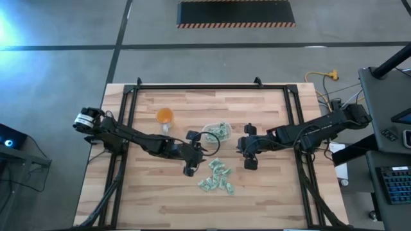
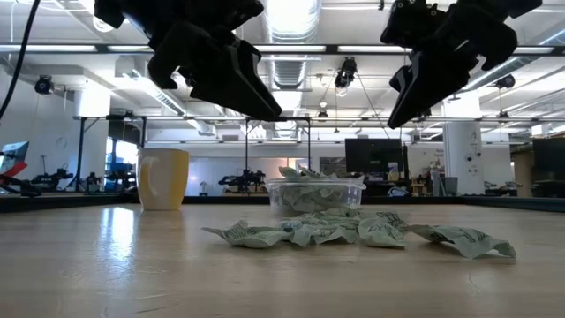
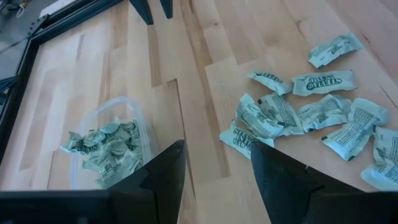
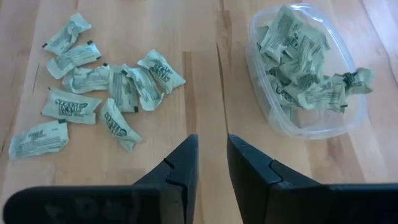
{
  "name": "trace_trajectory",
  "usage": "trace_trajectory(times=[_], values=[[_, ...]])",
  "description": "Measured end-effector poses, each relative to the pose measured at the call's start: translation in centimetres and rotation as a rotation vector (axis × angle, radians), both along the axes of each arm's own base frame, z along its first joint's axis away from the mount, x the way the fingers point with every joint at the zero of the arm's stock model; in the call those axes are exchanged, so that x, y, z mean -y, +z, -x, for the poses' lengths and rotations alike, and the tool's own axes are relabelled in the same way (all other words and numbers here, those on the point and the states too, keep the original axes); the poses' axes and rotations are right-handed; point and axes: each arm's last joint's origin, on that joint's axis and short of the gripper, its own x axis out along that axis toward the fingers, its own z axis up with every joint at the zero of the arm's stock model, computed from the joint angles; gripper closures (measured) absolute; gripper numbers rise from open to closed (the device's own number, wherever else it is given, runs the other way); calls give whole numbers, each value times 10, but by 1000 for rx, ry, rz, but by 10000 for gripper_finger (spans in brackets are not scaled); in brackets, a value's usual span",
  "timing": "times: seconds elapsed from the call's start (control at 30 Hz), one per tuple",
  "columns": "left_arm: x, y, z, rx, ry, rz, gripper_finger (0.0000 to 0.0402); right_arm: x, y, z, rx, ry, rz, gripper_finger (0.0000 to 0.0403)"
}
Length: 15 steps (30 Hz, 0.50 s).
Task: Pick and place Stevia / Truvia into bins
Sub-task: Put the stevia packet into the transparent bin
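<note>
Beside the packet-filled tub (image 1: pixel 216 133), both grippers hover: left gripper (image 1: pixel 189 168) fingers apart, right gripper (image 1: pixel 250 161) fingers narrow, both empty.

Counting it up: one small clear plastic tub (image 4: pixel 305 74) heaped with crumpled green-and-white paper packets, too jumbled to count, roughly nine more loose packets (image 4: pixel 99 99) on the table, plus one orange cup (image 1: pixel 165 116).

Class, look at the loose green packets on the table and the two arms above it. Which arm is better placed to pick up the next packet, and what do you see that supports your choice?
Probably the left. The left gripper hangs open beside the loose packets, which lie close ahead of its fingers in its wrist view. The right gripper, fingers nearly closed, sits slightly farther away, level with the tub. It's close, though.
</note>
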Motion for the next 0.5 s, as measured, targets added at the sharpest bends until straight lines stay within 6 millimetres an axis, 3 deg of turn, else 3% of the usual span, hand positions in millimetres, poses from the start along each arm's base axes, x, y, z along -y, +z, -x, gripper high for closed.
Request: trace_trajectory(times=[0.33,0.5], values=[[0,0,0,-2,1,-1,234,0,-2,1,-1,-26,-21,329],[-1,-2,1,-18,1,-5,234,-5,-8,4,-28,6,-118,323]])
